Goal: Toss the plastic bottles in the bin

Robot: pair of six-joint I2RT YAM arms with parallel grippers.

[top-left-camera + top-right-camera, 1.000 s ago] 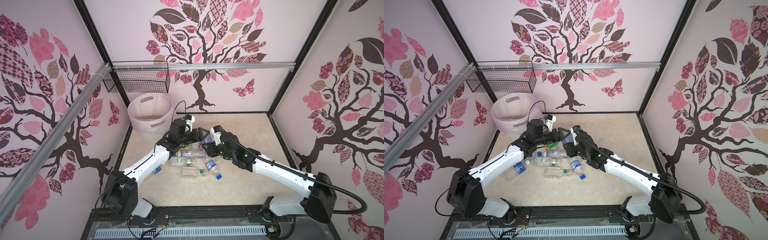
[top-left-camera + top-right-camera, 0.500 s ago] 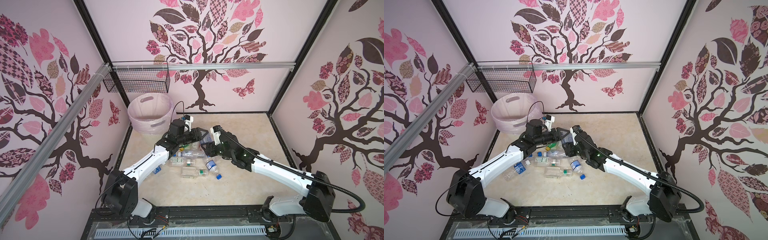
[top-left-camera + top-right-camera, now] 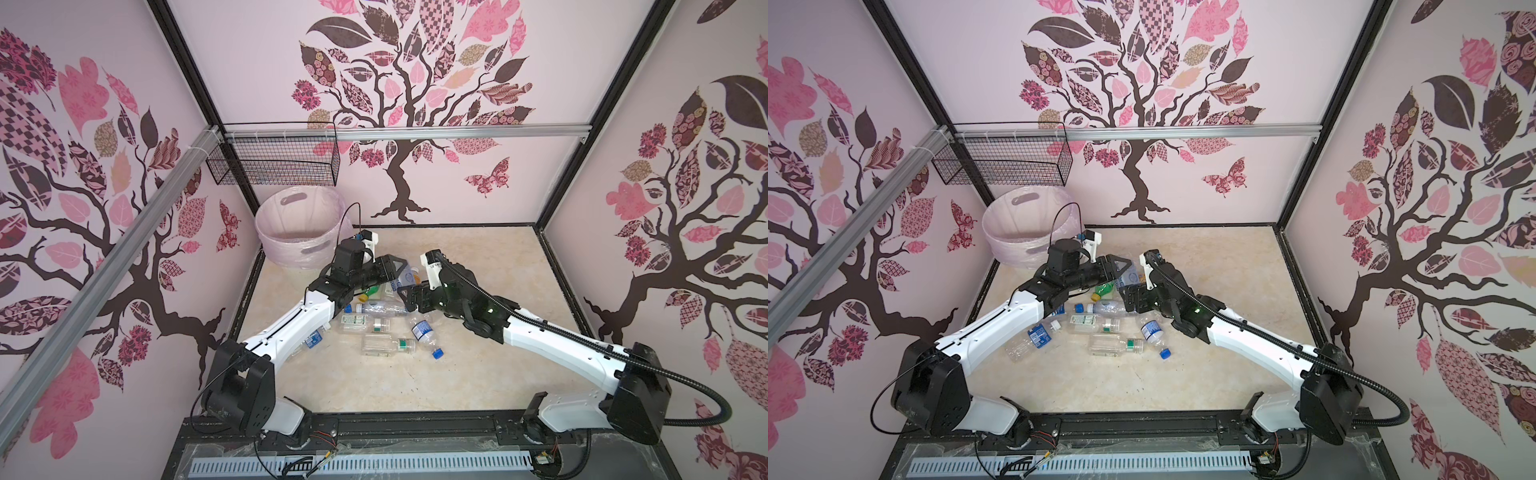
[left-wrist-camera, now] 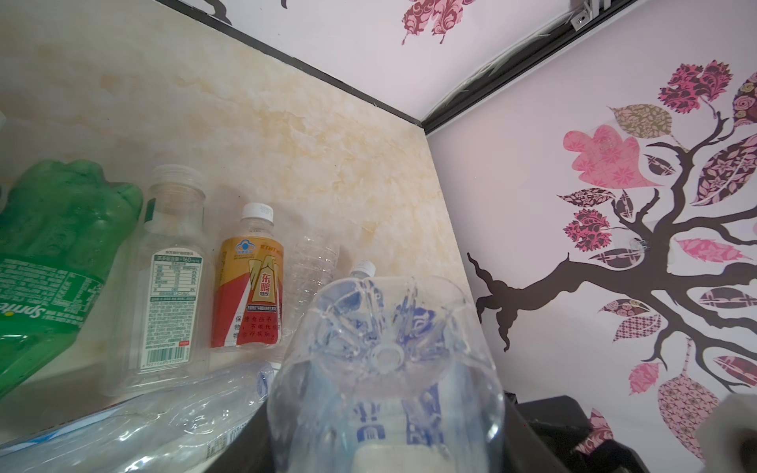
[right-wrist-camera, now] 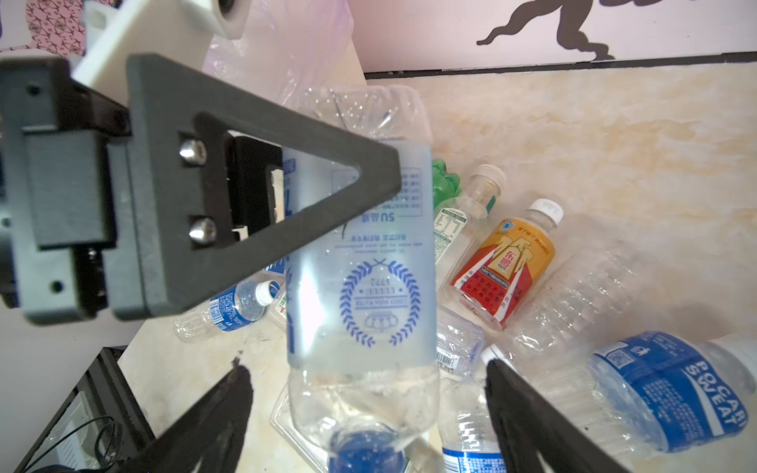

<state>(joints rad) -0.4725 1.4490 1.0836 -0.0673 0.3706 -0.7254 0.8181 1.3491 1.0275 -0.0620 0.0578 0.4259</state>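
Observation:
My left gripper [image 3: 398, 271] is shut on a clear plastic bottle [image 5: 360, 266] with a blue-printed label and a blue cap. It holds the bottle above the floor, as both top views show. In the left wrist view the bottle's base [image 4: 385, 352] fills the space between the jaws. My right gripper [image 5: 366, 376] stands open, its fingers on either side of the bottle's neck and apart from it. Several more bottles [image 3: 378, 328] lie on the floor below, among them a green one [image 4: 53, 254] and an orange-red one [image 5: 504, 262]. The bin [image 3: 291, 249] stands at the back left.
A black wire mesh basket [image 3: 274, 166] hangs on the rail above the bin. A blue-labelled bottle [image 5: 672, 389] lies near my right gripper. Another bottle [image 3: 1034, 336] lies beside the left arm. Walls close in the floor [image 3: 478, 257] on three sides.
My right gripper's jaws have opened wide off the bottle. My left gripper has closed further onto it. Both arms have stayed nearly in place.

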